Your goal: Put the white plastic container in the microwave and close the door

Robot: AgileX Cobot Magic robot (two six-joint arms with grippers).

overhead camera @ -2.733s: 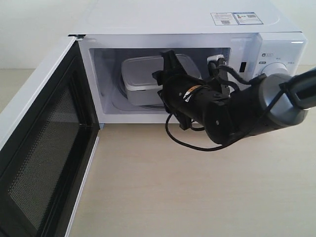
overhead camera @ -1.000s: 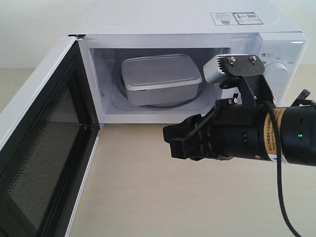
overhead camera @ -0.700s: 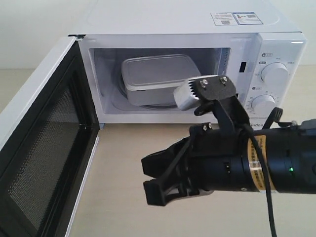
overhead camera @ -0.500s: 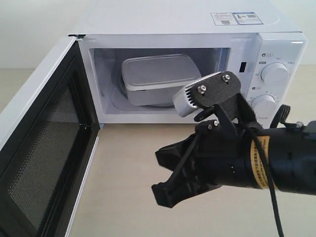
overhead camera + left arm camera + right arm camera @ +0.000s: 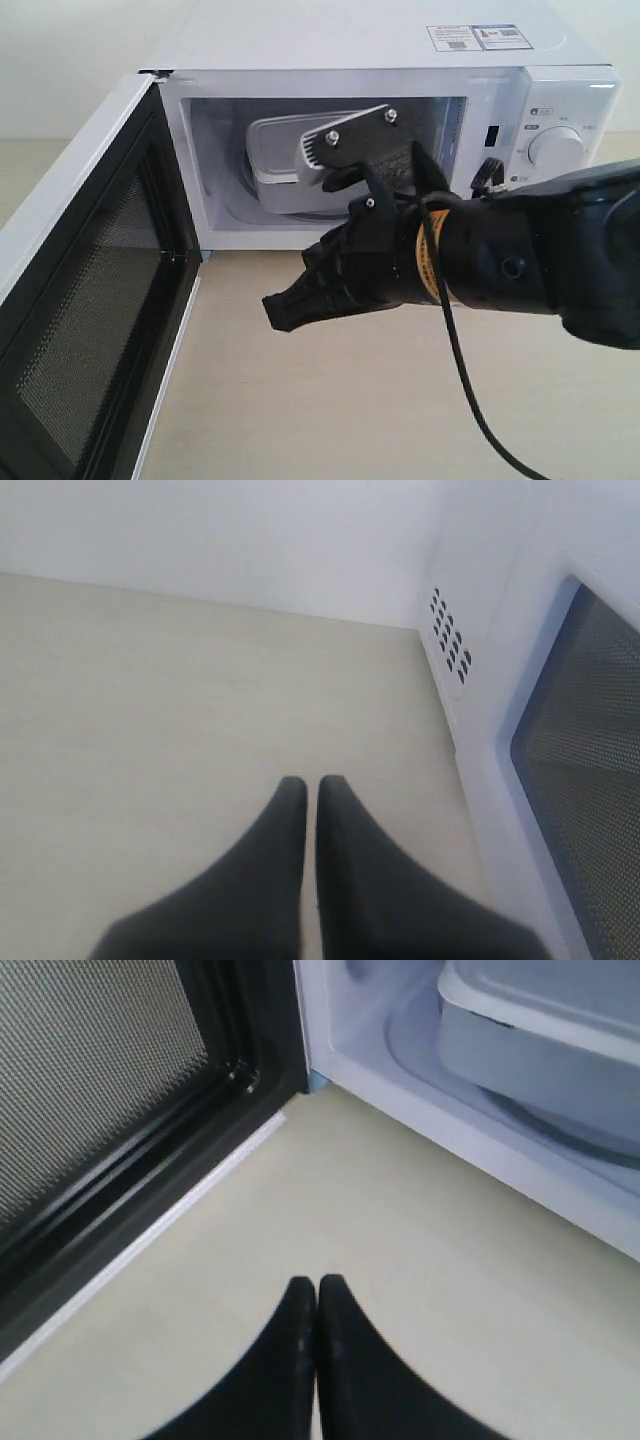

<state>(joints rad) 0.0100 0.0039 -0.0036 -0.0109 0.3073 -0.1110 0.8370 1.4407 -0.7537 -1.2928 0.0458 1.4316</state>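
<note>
The white plastic container (image 5: 273, 152) (image 5: 545, 1030) sits inside the microwave (image 5: 350, 40) on the glass turntable, with its right part hidden behind my right arm's wrist camera. The door (image 5: 90, 300) (image 5: 90, 1080) stands wide open at the left, black mesh inner face showing. My right gripper (image 5: 276, 312) (image 5: 317, 1286) is shut and empty, hanging over the table in front of the cavity and pointing toward the door. My left gripper (image 5: 310, 785) is shut and empty over bare table beside the microwave's vented side wall (image 5: 450, 640); the exterior view does not show it.
Beige table (image 5: 300, 410) stretches in front of the microwave. A round dial (image 5: 555, 147) shows on the right panel; the lower one is behind my right arm. The right arm's black cable (image 5: 470, 400) loops down over the table. The door's outer face (image 5: 590, 780) stands close to my left gripper.
My right gripper has shut with nothing in it. It has moved back from the container and turned toward the open door. The container has stayed inside.
</note>
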